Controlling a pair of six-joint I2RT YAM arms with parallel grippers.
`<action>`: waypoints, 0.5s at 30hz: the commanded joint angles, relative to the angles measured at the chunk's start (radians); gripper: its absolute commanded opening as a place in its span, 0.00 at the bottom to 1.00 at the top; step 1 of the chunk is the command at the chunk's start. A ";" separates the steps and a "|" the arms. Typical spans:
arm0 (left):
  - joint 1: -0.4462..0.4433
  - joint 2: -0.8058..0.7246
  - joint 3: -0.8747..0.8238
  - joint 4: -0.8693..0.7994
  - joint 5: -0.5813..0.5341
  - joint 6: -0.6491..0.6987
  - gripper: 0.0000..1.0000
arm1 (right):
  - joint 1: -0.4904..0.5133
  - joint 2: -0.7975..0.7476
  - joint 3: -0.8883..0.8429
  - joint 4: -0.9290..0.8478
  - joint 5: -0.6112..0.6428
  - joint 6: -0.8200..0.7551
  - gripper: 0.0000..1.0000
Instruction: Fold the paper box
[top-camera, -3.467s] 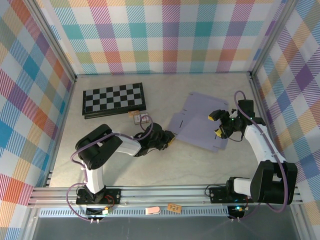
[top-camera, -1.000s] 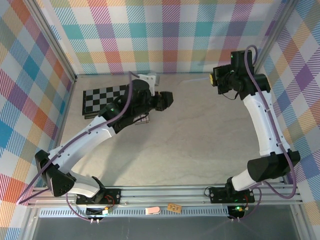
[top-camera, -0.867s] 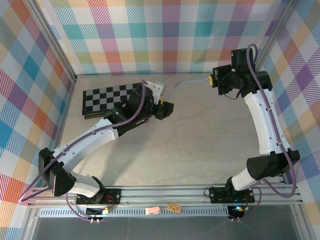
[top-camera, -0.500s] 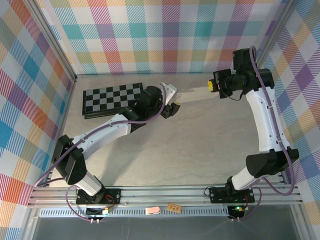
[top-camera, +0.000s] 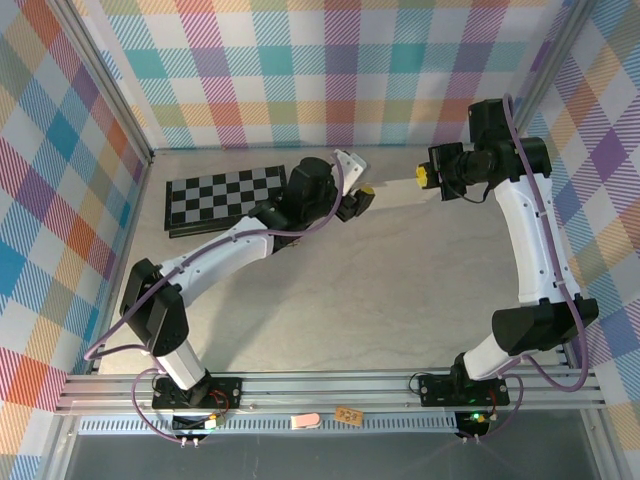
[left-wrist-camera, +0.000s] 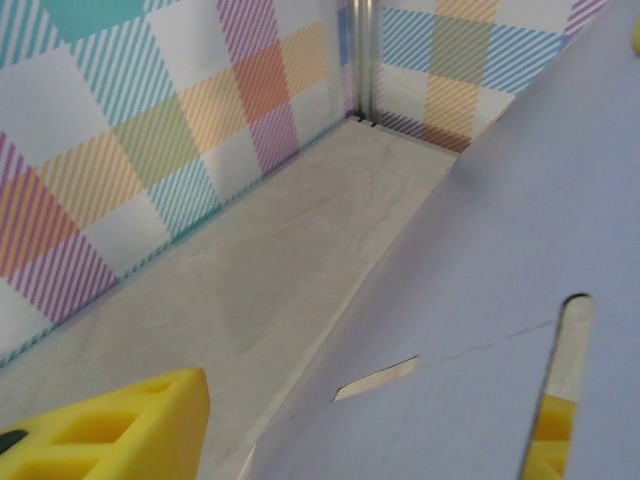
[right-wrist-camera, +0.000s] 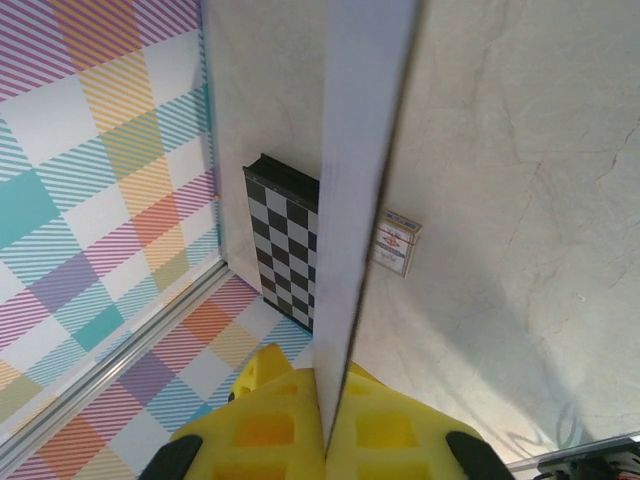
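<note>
paper box (right-wrist-camera: 360, 200) (edge-on), gripped in right claw (right-wrist-camera: 325, 405)

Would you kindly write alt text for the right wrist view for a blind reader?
The yellow right tool is shut on the lavender paper box, seen edge-on running up the frame. Beyond it, a checkerboard and a small card pack lie on the pale table beside a plaid wall.

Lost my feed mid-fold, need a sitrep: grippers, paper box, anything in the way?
Right gripper shut on paper box, sheet edge-on. Left gripper open, astride its other end. Checkerboard and card pack lie apart from it.
</note>
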 joint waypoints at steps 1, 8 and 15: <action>0.010 0.030 0.063 -0.004 0.083 0.037 0.51 | -0.008 -0.024 0.027 -0.023 -0.029 0.009 0.00; 0.009 0.021 0.069 -0.017 0.138 -0.001 0.00 | -0.037 -0.025 0.015 0.036 -0.042 -0.013 0.11; 0.085 0.006 0.211 -0.302 0.293 -0.316 0.00 | -0.059 -0.084 0.057 0.141 0.043 -0.095 0.69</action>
